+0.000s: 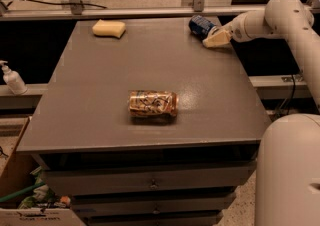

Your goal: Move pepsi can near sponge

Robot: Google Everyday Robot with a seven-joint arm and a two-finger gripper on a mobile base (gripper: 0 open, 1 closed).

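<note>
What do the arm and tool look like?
Arm: smooth off-white rounded tubular links with a bulbous joint, and no cables or markings visible on it. Tool: pale tan, wedge-shaped, at the far right corner of the table, by the pepsi can. A wide, rounded off-white body is at lower right.
</note>
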